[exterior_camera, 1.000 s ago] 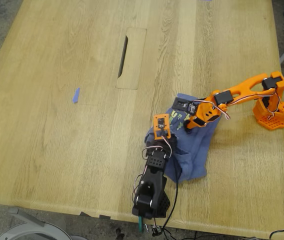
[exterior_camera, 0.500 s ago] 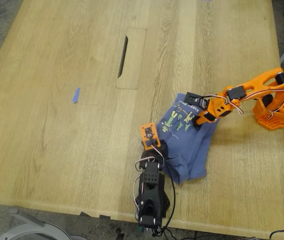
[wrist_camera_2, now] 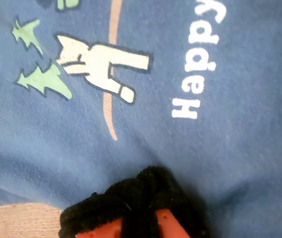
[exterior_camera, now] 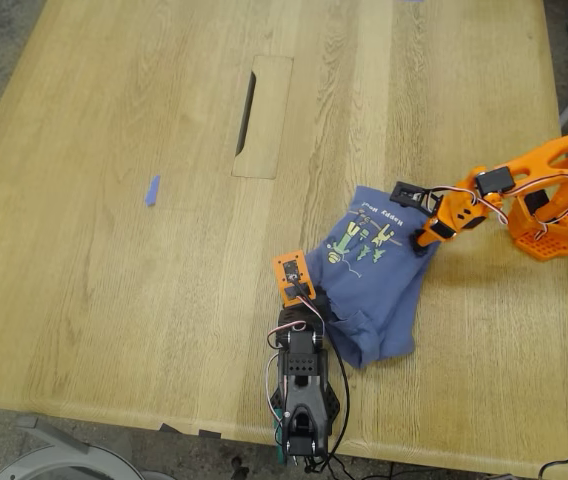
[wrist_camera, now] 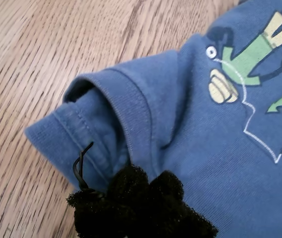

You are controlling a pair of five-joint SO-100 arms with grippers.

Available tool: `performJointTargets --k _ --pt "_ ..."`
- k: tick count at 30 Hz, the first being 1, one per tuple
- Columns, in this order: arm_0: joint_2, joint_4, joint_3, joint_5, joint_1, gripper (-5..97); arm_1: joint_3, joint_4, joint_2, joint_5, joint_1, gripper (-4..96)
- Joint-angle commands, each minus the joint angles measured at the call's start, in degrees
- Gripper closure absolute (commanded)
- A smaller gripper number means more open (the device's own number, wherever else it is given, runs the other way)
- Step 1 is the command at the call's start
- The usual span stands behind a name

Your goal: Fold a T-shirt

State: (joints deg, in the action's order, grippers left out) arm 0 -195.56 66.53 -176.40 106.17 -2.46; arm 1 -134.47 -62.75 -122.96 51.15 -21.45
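The slate-blue T-shirt lies bunched on the wooden table, at the exterior view's lower right, with its green-and-yellow print facing up. My first gripper, on the black arm, is shut on the shirt's near-left edge. The first wrist view shows its black pads pinching cloth beside a sleeve. My second gripper, on the orange arm, is shut on the shirt's far-right edge. In the second wrist view its pads sit just below the pale "Happy" lettering.
A small blue tape scrap lies on the table at the exterior view's left. A cable slot sits in an inset panel near the table's middle. The orange arm's base stands at the right edge.
The two grippers have drawn apart, the black arm toward the near edge and the orange arm to the right. The shirt has spread out between them and its print has come into view.
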Motion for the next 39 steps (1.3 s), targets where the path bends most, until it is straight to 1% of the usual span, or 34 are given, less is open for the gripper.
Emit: performJointTargets --k 1,7,10,14,18,20,22,26,28,30,32,35,39 --pt "-0.97 0.79 0.53 -0.62 -1.85 92 -2.02 -2.29 -2.64 -0.79 -0.44 91.2" --pt "-10.02 6.24 0.88 -1.32 -7.47 92 -4.13 -10.72 -7.38 -3.43 -0.44 91.2" --pt "-10.11 6.33 2.9 -1.67 -8.88 92 -2.64 -14.5 -8.79 -4.92 0.97 91.2" --pt "-10.11 6.42 6.24 -2.29 -8.44 92 3.87 -17.84 -8.79 -7.12 3.6 91.2" --pt "-9.23 6.42 12.57 -3.34 -8.09 92 13.27 -25.93 -9.32 -9.32 5.01 91.3" --pt "-4.83 6.42 18.11 -3.87 -6.77 92 19.42 -30.06 -8.53 -9.4 5.36 91.3" --pt "2.99 5.89 25.4 -4.31 -4.04 92 27.33 -33.22 -5.19 -9.05 5.54 91.3" --pt "22.76 0.18 40.69 -4.75 2.11 92 47.72 -33.4 8.7 -7.65 5.36 91.3" --pt "30.85 -3.96 45.53 -4.75 4.66 92 59.33 -31.82 17.93 -6.68 5.27 91.3" --pt "36.47 -8.61 47.02 -4.48 7.56 92 69.08 -28.65 26.37 -5.71 5.19 91.3" --pt "39.64 -13.1 45.35 -4.04 10.46 92 73.74 -23.55 32.17 -4.75 5.1 91.3" --pt "42.54 -20.39 39.55 -3.43 15.21 92 71.63 -14.24 35.6 -3.25 5.1 91.3" --pt "45.09 -28.92 31.2 -2.81 21.18 92 57.13 1.49 33.49 -2.2 4.22 91.3"
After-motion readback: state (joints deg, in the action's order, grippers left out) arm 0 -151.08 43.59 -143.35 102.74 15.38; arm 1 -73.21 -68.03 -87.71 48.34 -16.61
